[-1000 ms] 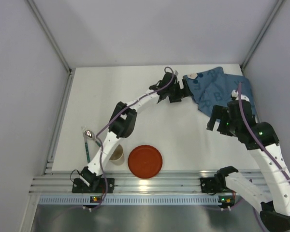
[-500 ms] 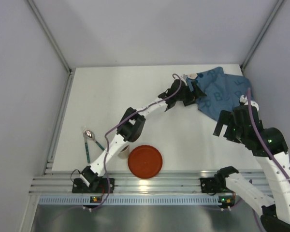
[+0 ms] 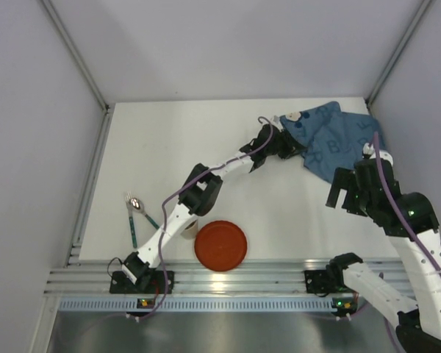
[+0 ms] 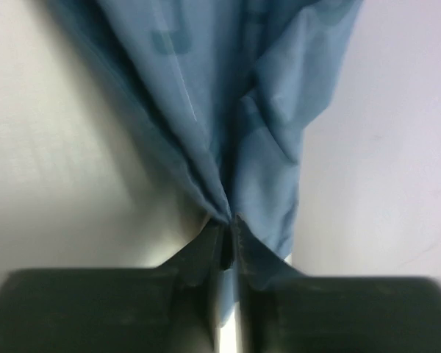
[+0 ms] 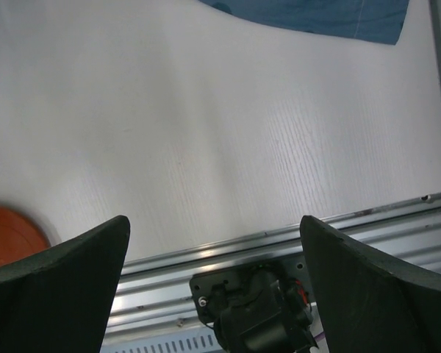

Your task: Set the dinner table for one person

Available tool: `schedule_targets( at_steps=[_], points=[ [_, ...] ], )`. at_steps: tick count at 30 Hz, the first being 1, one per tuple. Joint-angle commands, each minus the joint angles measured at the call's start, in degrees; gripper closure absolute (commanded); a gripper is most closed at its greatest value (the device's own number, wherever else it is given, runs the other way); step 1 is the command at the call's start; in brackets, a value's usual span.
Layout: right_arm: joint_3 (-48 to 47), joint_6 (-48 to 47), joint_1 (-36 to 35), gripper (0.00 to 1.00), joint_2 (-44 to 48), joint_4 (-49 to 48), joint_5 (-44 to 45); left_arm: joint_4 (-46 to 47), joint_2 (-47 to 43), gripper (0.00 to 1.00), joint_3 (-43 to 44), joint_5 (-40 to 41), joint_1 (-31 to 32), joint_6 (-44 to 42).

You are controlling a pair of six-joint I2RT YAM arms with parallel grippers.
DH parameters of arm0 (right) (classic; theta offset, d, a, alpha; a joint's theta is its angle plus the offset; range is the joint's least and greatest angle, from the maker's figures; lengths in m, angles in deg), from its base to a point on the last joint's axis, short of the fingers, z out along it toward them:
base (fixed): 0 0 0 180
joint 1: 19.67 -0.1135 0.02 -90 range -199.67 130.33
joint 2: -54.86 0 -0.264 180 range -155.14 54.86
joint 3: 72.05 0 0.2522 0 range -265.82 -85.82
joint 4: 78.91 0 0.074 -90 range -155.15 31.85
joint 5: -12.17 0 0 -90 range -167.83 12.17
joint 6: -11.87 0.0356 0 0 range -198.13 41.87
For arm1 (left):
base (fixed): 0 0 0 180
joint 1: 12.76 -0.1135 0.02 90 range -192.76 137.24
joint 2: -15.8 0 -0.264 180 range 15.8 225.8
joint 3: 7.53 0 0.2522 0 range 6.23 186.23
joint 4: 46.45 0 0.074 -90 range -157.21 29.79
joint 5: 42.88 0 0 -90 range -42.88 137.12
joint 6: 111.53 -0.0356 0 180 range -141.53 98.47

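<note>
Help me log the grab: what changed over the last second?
The left gripper reached farther toward the far right corner and closed on the edge of the blue placemat. The right gripper, open, pulled back a little toward the near edge. The placemat, red plate and cutlery stayed where they were, but the cup shifted right, up against the plate.

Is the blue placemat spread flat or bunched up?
Bunched up. The blue placemat lies rumpled at the far right corner, and its folds gather where the left gripper pinches it.

The left pincer (image 4: 224,234) has reached the blue placemat (image 4: 268,110) and pinched its edge.
</note>
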Motion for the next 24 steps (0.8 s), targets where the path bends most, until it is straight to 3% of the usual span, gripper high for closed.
schedule_targets(
  at_steps=[1,2,13,18,24],
  points=[
    [-1.1,-2.2,0.4,0.0,-1.3,-1.6,0.4,1.8,-0.9,0.95,-2.8,-0.2,-0.4,2.1],
    [-0.9,-2.2,0.5,0.0,-1.5,-2.1,0.3,0.5,-1.9,1.0,-4.0,0.0,-0.4,1.4],
    [1.4,-2.1,0.5,0.0,-3.7,-8.2,-3.9,-9.8,-11.8,1.0,-5.5,-6.1,-4.2,-9.9],
    [2.0,-0.7,0.4,0.0,-8.3,-14.3,-8.1,-24.1,-22.2,1.0,-6.3,-9.3,-8.8,-21.7],
    [3.6,2.3,0.5,0.0,-13.1,-19.6,-11.0,-50.0,-31.5,1.0,-5.2,-8.5,-22.3,-37.4]
  ],
)
